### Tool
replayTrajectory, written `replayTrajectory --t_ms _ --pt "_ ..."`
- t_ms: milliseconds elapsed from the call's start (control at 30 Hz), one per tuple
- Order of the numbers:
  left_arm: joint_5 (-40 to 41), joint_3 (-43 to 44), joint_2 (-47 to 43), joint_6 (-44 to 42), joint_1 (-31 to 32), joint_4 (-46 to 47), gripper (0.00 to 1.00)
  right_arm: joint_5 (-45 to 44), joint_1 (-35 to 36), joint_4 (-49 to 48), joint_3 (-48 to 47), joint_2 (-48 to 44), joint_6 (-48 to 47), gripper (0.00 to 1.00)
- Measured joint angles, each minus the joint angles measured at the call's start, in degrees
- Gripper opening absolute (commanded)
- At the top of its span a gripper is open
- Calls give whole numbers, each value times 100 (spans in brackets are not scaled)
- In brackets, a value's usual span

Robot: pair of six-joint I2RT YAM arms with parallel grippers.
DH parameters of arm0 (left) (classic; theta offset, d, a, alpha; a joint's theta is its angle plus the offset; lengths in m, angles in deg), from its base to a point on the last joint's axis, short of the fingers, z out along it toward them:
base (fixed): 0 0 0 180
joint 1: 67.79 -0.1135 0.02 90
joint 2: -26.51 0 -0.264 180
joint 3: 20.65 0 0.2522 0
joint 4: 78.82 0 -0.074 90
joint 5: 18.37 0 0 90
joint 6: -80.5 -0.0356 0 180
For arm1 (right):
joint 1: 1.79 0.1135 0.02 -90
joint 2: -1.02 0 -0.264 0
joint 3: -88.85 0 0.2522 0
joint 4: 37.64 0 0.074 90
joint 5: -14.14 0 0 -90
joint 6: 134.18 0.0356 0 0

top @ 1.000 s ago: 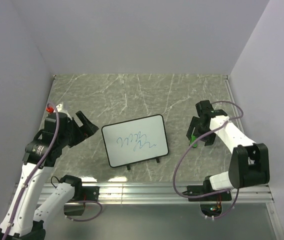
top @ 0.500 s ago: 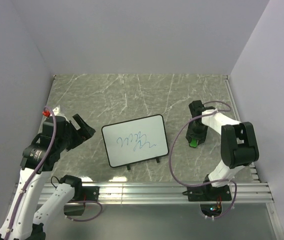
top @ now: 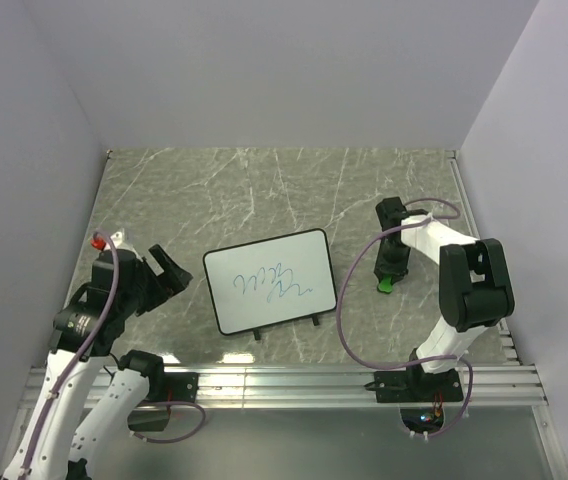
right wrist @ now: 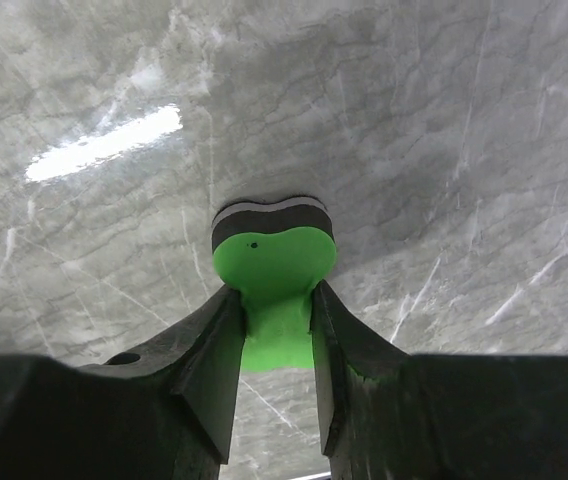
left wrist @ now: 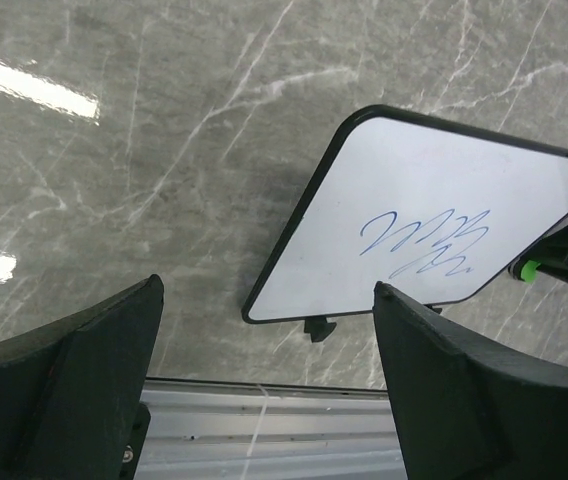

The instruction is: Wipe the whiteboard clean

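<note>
Grey, marble-veined desk point(top: 264, 190) carries the whiteboard point(top: 270, 281), which lies flat a little nearer the arms than the middle and is turned slightly askew. It has a thin black frame with rounded corners. Two small black tabs point(top: 316, 322) stick out of the long edge that faces the arms. A blue scribble point(top: 276, 281) sits in the middle of the white face.

Off to the right, apart from the board's short edge, the right jaws are clenched on a green eraser point(top: 386, 284). In the right wrist view the two black fingers point(right wrist: 209, 360) pinch its narrow green stem from either side. The wider head, with a white and a black layer at its far end, pokes out past the fingertips over bare desk. I cannot tell whether the head touches the surface.

On the other side the left jaws stand released, spread wide with nothing between them, left of the board and clear of it. In the left wrist view the board's near corner and one tab show in the gap between the dark fingers point(left wrist: 64, 380). A ribbed metal rail point(top: 294, 378) runs along the desk's near edge.
</note>
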Motion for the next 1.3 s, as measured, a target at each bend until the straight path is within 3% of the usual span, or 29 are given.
replayTrajectory --t_ms 200,400,533,867,1067,1300 --pt "-474 -579 -79 -50 -103 334 88 186 273 273 -369 -216 4 0" --pt "-859 -623 -63 120 -195 837 87 601 1010 509 -1276 -1143 92 0" --pt "-1016 -984 -146 267 -195 1707 85 857 1453 592 -1757 -1749 275 0" --pt "-1266 -2428 210 313 -273 4026 81 1038 1513 1429 -1860 -2734 442 0" --pt "-1731 -3042 645 461 -529 5313 62 1196 1513 1709 -1904 -3453 424 0" --pt "-2240 -3467 424 699 -560 6260 38 1460 1539 1753 -1631 -3818 422 0"
